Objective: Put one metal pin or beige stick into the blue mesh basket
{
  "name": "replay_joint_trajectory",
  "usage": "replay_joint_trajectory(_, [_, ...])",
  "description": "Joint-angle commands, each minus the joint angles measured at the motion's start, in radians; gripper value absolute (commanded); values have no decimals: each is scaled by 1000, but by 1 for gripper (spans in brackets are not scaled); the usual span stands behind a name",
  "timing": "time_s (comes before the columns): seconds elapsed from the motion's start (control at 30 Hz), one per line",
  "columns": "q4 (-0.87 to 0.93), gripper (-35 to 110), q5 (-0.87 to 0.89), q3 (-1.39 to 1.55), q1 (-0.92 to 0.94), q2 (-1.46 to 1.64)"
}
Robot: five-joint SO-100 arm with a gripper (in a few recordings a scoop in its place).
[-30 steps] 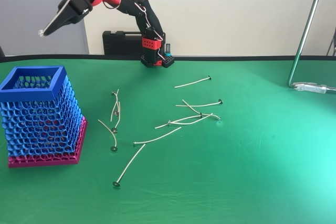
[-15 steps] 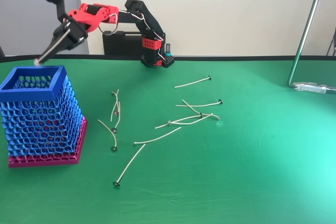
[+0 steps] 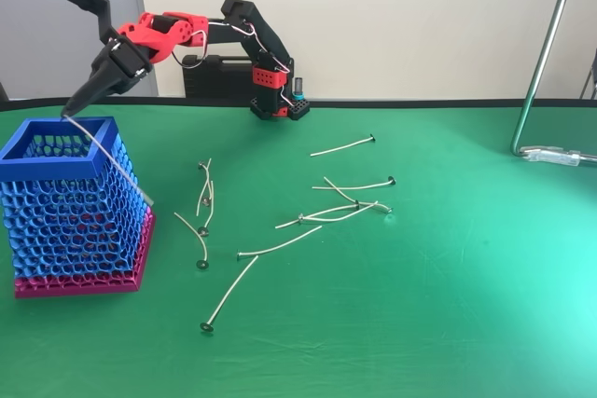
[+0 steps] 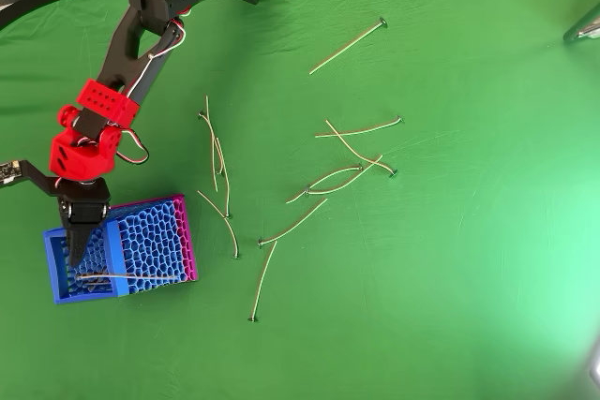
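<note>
Above the blue mesh basket (image 3: pixel 70 202): fingers (image 3: pixel 67 111) spread, released, tip at the rim. Beige stick (image 3: pixel 110 157) slants across the opening, lower end outside the mesh wall; risk: it slides off onto the counter (image 3: pixel 448 305).

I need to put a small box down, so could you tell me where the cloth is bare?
The near edge and the right side, past the scattered pins, are bare. It's crowded mid-table and by the blue mesh basket, under the gripper.
</note>
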Motion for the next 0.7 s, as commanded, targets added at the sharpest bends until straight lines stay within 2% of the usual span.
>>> replay_joint_trajectory(0.0, [-14,21,14,-28,6,46])
replay_joint_trajectory(0.1, [48,15,32,-55,0,71])
replay_joint_trajectory(0.23, [106,1,69,-86,-12,110])
replay_joint_trajectory(0.47, [201,1,150,-54,-43,258])
replay_joint_trajectory(0.67, [362,1,232,31,-87,463])
